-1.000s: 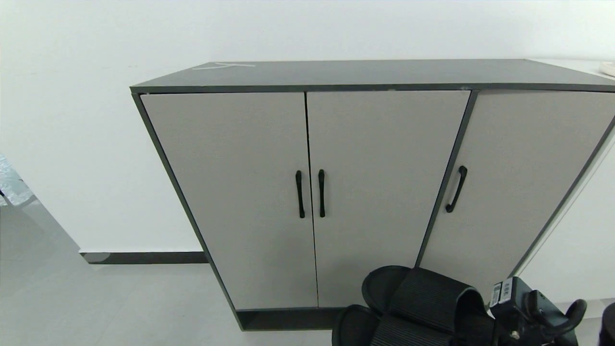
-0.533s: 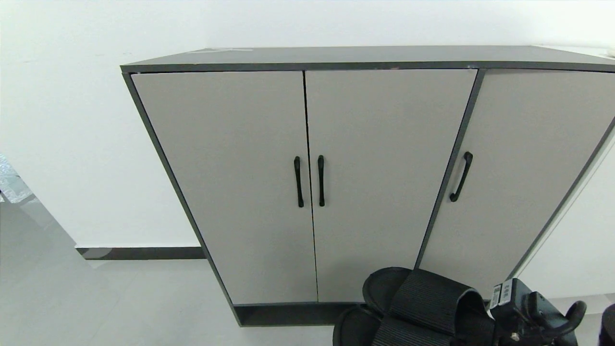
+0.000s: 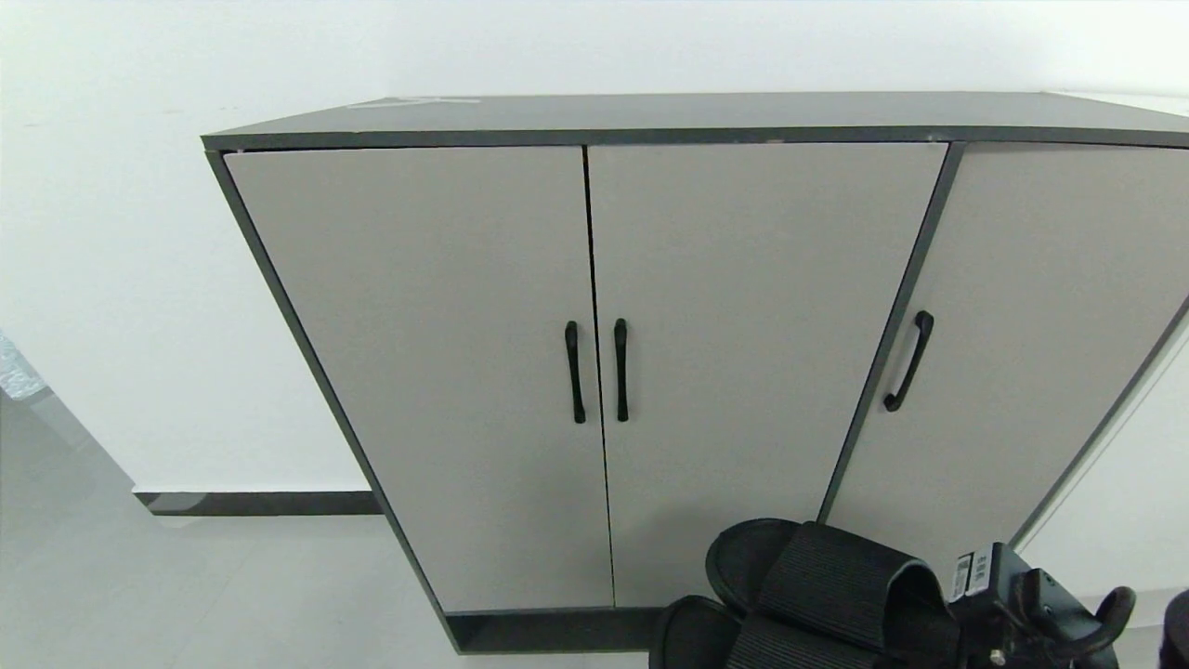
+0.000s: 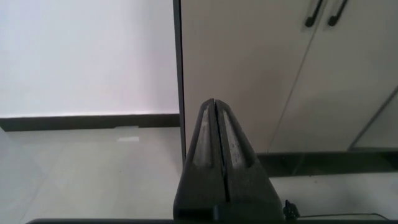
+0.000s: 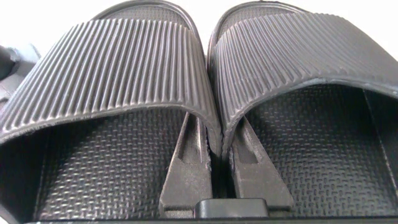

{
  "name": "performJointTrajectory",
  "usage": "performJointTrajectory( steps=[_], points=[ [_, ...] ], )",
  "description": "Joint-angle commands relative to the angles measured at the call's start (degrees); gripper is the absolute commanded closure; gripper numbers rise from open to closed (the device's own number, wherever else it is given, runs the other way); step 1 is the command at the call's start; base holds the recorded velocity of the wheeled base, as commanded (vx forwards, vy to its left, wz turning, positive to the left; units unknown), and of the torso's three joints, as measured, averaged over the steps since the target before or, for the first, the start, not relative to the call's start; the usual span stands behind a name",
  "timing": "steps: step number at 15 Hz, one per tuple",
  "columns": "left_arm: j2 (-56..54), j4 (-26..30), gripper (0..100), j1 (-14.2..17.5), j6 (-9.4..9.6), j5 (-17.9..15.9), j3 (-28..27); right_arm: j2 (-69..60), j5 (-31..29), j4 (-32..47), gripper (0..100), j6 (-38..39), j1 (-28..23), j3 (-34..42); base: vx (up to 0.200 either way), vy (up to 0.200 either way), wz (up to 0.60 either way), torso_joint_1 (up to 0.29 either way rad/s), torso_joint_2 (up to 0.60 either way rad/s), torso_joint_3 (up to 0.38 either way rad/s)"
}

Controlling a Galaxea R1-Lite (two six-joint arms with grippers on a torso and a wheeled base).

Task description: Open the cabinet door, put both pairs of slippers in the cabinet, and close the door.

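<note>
A grey cabinet (image 3: pixel 743 279) with a dark frame stands against the white wall, all three doors shut. Two black handles (image 3: pixel 575 372) meet at the middle seam, and a third handle (image 3: pixel 908 360) is on the right-hand door. My right gripper (image 5: pixel 214 146) is shut on a pair of black ribbed slippers (image 5: pixel 205 74), pinching their adjoining inner walls; the slippers (image 3: pixel 817 595) hang low in front of the cabinet's right part. My left gripper (image 4: pixel 214 134) is shut with nothing in it, held in the air back from the cabinet, pointing toward its lower left part (image 4: pixel 179 74).
Pale glossy floor (image 3: pixel 186 595) spreads to the left of the cabinet, with a dark skirting strip (image 3: pixel 260 503) along the wall. The cabinet's dark plinth (image 3: pixel 548 630) runs along the floor.
The head view has shifted: the cabinet now looks larger and closer. The slippers in my right gripper keep the same place in the picture.
</note>
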Motion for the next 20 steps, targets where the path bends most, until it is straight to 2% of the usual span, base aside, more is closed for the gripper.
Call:
performJointTrajectory(
  steps=[1, 2, 3, 5, 6, 7, 8, 9, 10, 11, 12, 13, 14, 15, 16, 18, 19, 20],
  points=[
    [0.1, 0.0, 100, 0.0, 0.36, 0.0, 0.0, -0.1, 0.1, 0.0, 100, 0.0, 0.1, 0.0, 0.000, 0.000, 0.00, 0.000, 0.00, 0.000],
    [0.1, 0.0, 100, 0.0, 0.36, -0.1, 0.0, -0.2, 0.1, 0.0, 100, 0.0, 0.1, 0.1, 0.000, 0.000, 0.00, 0.000, 0.00, 0.000],
    [0.1, 0.0, 0, 0.0, 0.27, -0.1, 0.0, -0.3, 0.1, 0.0, 100, 0.0, 0.1, 0.1, 0.000, 0.000, 0.00, 0.000, 0.00, 0.000],
    [0.1, 0.0, 0, 0.0, 0.44, -0.2, -0.1, -0.3, 0.1, 0.0, 100, -0.1, 0.1, 0.1, 0.000, 0.000, 0.00, 0.000, 0.00, 0.000],
    [0.1, -0.1, 0, 0.0, 1.15, -0.1, -0.1, -0.6, 0.1, 0.0, 100, 0.0, 0.1, 0.3, 0.000, 0.000, 0.00, 0.000, 0.00, 0.000],
    [1.7, -0.2, 0, -0.1, 5.19, -0.4, -2.1, -1.0, 0.1, 0.0, 100, 0.0, 0.2, 0.4, 0.000, 0.000, 0.00, 0.000, 0.00, 0.000],
    [7.8, -0.3, 0, -1.8, 3.70, -2.6, -10.1, -1.0, 0.1, 0.0, 100, 0.0, 0.2, 0.4, 0.000, 0.000, 0.00, 0.000, 0.00, 0.000],
    [11.5, -0.3, 0, -4.9, -0.26, -6.5, -16.0, -1.0, 0.1, 0.0, 100, 0.0, 0.2, 0.5, 0.000, 0.000, 0.00, 0.000, 0.00, 0.000],
    [16.9, -0.3, 0, -7.8, -1.23, -10.6, -19.7, -1.0, 0.1, 0.0, 100, 0.0, 0.2, 0.4, 0.000, 0.000, 0.00, 0.000, 0.00, 0.000],
    [26.4, -1.1, 0, -8.9, -1.31, -15.9, -23.3, -1.0, 0.1, 0.0, 100, 0.0, 0.1, 0.4, 0.000, 0.000, 0.00, 0.000, 0.00, 0.000],
    [28.9, -1.8, 0, -9.0, -1.40, -17.6, -24.0, -1.0, 0.1, 0.0, 100, 0.0, 0.1, 0.4, 0.000, 0.000, 0.00, 0.000, 0.00, 0.000],
    [37.7, -7.0, 0, -9.8, -1.93, -24.3, -25.0, -0.9, 0.1, 0.0, 100, 0.0, 0.2, 0.4, 0.000, 0.000, 0.00, 0.000, 0.00, 0.000],
    [44.7, -13.8, 0, -10.0, -3.51, -25.3, -24.8, -0.8, 0.1, 0.0, 100, 0.0, 0.1, 0.5, 0.000, 0.000, 0.00, 0.000, 0.00, 0.000],
    [47.9, -17.0, 0, -10.4, -4.04, -25.6, -24.8, -0.5, 0.1, 0.0, 100, 0.0, 0.2, 0.5, 0.000, 0.000, 0.00, 0.000, 0.00, 0.000],
    [50.3, -19.5, 0, -12.9, -6.15, -25.7, -24.8, -0.4, 0.1, 0.0, 100, 0.0, 0.1, 0.5, 0.000, 0.000, 0.00, 0.000, 0.00, 0.000],
    [49.4, -19.6, 0, -21.9, -10.98, -25.7, -24.8, -0.1, 0.1, 0.0, 100, 0.0, 0.1, 0.4, 0.000, 0.000, 0.00, 0.000, 0.00, 0.000],
    [47.0, -19.3, 0, -28.5, -16.17, -25.7, -24.8, -0.1, 0.1, -0.1, 100, 0.0, 0.1, 0.4, 0.000, 0.000, 0.00, 0.000, 0.00, 0.000],
    [46.2, -19.0, 0, -33.0, -19.77, -25.3, -25.2, -0.1, 0.1, -0.1, 100, 0.0, 0.1, 0.3, 0.000, 0.000, 0.00, 0.000, 0.00, 0.000]
  ],
)
